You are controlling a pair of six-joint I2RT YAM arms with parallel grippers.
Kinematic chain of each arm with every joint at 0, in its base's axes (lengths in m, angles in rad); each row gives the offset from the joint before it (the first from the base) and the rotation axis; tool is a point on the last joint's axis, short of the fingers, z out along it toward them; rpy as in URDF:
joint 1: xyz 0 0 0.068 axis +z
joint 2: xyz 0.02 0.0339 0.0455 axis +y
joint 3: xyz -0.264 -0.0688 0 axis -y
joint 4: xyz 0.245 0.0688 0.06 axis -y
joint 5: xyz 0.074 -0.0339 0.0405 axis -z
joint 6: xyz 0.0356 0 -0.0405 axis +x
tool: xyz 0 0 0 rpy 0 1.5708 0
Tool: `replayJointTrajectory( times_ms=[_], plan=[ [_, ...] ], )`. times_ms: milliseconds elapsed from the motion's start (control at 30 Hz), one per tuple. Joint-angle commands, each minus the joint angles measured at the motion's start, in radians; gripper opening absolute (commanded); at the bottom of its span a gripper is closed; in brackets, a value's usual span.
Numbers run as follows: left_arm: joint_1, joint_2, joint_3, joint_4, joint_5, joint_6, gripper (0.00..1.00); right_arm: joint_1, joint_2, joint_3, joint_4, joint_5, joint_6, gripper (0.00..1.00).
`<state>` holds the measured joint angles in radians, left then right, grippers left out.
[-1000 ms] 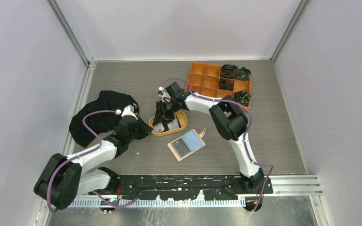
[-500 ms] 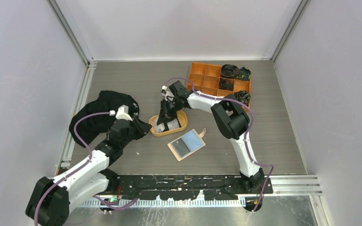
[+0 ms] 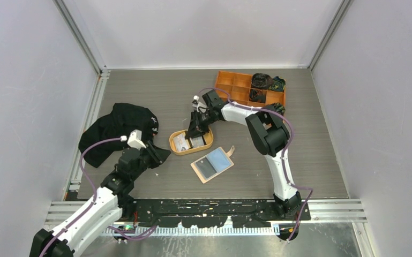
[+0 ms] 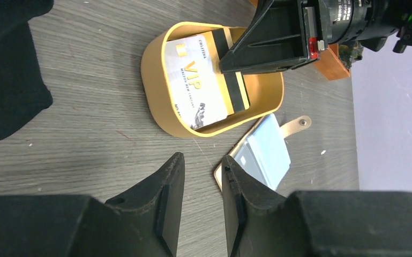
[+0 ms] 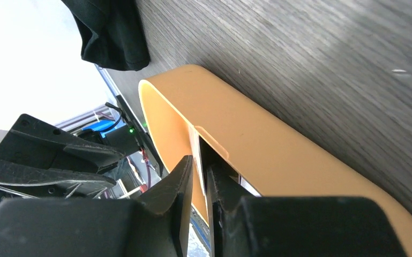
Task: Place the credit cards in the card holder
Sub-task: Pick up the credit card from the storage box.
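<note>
One silver card (image 4: 195,80), one dark card (image 4: 239,92), one blue card (image 4: 268,152); one wallet (image 4: 294,127), one tray (image 4: 155,80), one box (image 3: 236,88), one cloth (image 3: 115,128).

The right end effector (image 4: 225,61) hides part of the dark card (image 4: 241,93); any grip is unclear. The left end effector (image 4: 202,158) covers a corner of the wallet (image 4: 292,127).

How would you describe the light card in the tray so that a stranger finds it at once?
Near the middle of the grey table stands an oval orange-tan tray, next to the open card holder. Of the two cards in it, the wanted one is the silver-white card printed VIP, not the dark card at the right gripper.
</note>
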<state>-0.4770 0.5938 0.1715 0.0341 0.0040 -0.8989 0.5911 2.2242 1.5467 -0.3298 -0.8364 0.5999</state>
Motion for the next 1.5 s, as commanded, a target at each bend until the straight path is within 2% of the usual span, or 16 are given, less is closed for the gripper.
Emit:
replayJointTrajectory(
  times_ms=[0, 167, 333, 433, 533, 667, 833, 967, 1133, 1300, 1467],
  plan=[
    [-0.003, -0.044, 0.001, -0.007, 0.038, -0.011, 0.33, -0.015, -0.099, -0.006, 0.029, -0.033, 0.001, 0.21],
    [-0.002, -0.058, -0.010, 0.003, 0.067, -0.025, 0.33, -0.026, -0.113, -0.017, 0.028, -0.016, -0.008, 0.17],
    [-0.003, -0.065, -0.032, 0.063, 0.118, -0.036, 0.34, -0.053, -0.142, -0.032, 0.015, 0.017, -0.034, 0.06],
    [-0.003, -0.079, -0.050, 0.114, 0.149, -0.045, 0.41, -0.068, -0.167, -0.047, 0.011, 0.021, -0.050, 0.03],
    [-0.003, -0.096, -0.077, 0.187, 0.192, -0.062, 0.52, -0.086, -0.211, -0.071, 0.004, -0.016, -0.083, 0.01],
    [-0.003, -0.125, -0.132, 0.356, 0.263, -0.103, 0.65, -0.111, -0.311, -0.123, -0.008, -0.108, -0.179, 0.01],
    [-0.019, -0.158, -0.164, 0.563, 0.401, -0.120, 0.68, -0.117, -0.504, -0.215, -0.027, -0.195, -0.282, 0.01],
    [-0.124, -0.230, -0.155, 0.593, 0.362, -0.068, 0.69, -0.117, -0.660, -0.316, 0.018, -0.246, -0.304, 0.01],
    [-0.359, -0.282, -0.140, 0.593, 0.157, 0.091, 0.69, -0.122, -0.860, -0.437, 0.141, -0.279, -0.272, 0.01],
    [-0.564, -0.108, -0.049, 0.633, 0.050, 0.255, 0.69, -0.125, -0.971, -0.515, 0.266, -0.292, -0.244, 0.01],
    [-0.667, 0.117, -0.061, 0.895, -0.031, 0.323, 0.69, -0.146, -0.974, -0.541, 0.320, -0.309, -0.214, 0.01]
  ],
)
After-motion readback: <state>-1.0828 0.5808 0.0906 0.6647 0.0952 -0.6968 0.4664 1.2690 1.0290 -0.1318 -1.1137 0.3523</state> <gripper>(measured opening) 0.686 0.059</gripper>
